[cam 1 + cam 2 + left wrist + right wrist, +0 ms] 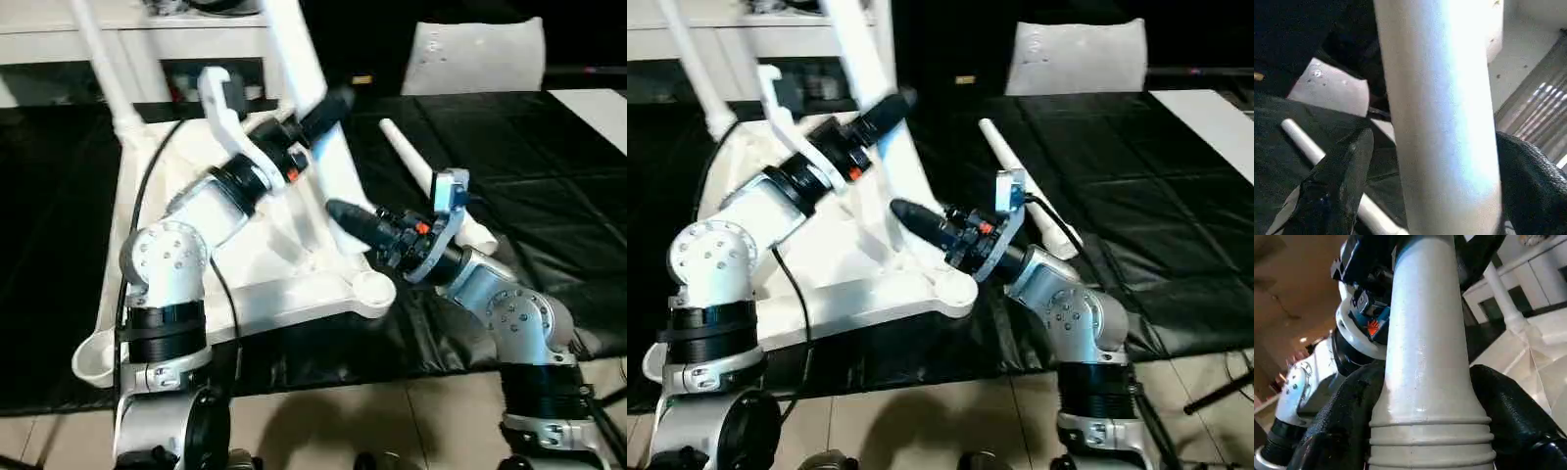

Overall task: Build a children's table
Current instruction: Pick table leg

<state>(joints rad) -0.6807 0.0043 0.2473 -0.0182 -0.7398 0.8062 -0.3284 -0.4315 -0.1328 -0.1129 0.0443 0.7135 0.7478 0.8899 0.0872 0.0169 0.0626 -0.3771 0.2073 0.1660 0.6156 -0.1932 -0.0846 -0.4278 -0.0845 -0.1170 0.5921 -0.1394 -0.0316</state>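
Note:
The white tabletop (pixel 265 294) lies underside up on the black mat, a round corner socket (pixel 373 290) nearest me. One leg (pixel 102 59) stands in the far left corner. A second leg (pixel 294 49) rises tilted from the tabletop's middle right. My left gripper (pixel 328 108) is open around its upper part; in the left wrist view one finger (pixel 1337 181) stands a little off the leg (pixel 1444 122). My right gripper (pixel 345 216) is shut on that leg's ribbed lower end (pixel 1427 431). A third leg (pixel 421 171) lies loose on the mat to the right.
A white cabinet (pixel 147 39) stands behind the tabletop. A pale cushion-like block (pixel 480 54) sits at the back right and a flat white sheet (pixel 593 108) at the far right. The black mat (pixel 549 196) stretches right; tiled floor runs along the front.

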